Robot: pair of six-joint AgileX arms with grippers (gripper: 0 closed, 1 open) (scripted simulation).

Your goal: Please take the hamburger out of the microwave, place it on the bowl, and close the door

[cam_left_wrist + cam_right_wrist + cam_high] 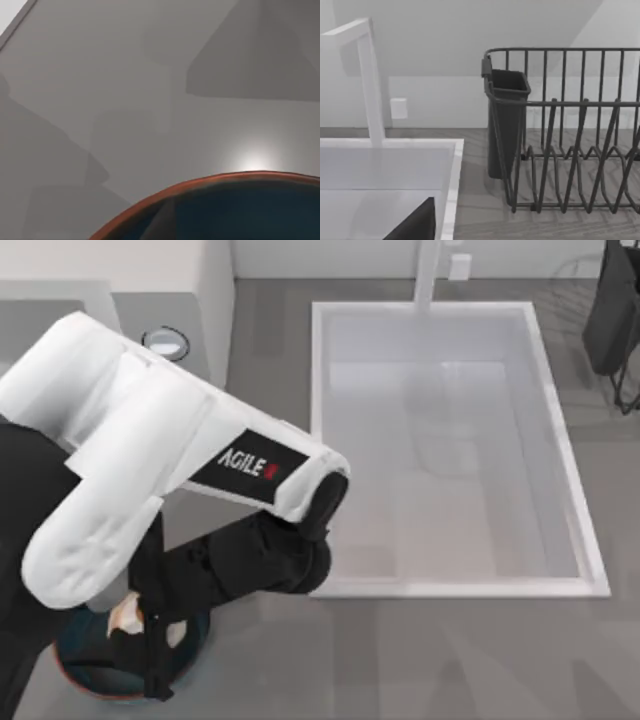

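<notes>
The bowl (95, 680), blue-teal with a brownish-orange rim (165, 192), sits at the table's front left. The hamburger (127, 614), a cream lump with orange patches, is over the bowl's far side. My left gripper (150, 640) reaches down from the big white arm and looks shut on the hamburger, with dark fingers crossing it. The white microwave (215, 310) stands at the back left, one round dial (165, 341) showing on its grey panel. My left arm hides the door. My right gripper (612, 320) stays parked at the front right.
A white sink basin (325, 440) with a faucet (428, 275) fills the middle of the table. A dark wire dish rack (570, 150) with a cutlery cup (505, 120) stands at the right, beside the sink's edge (451, 190).
</notes>
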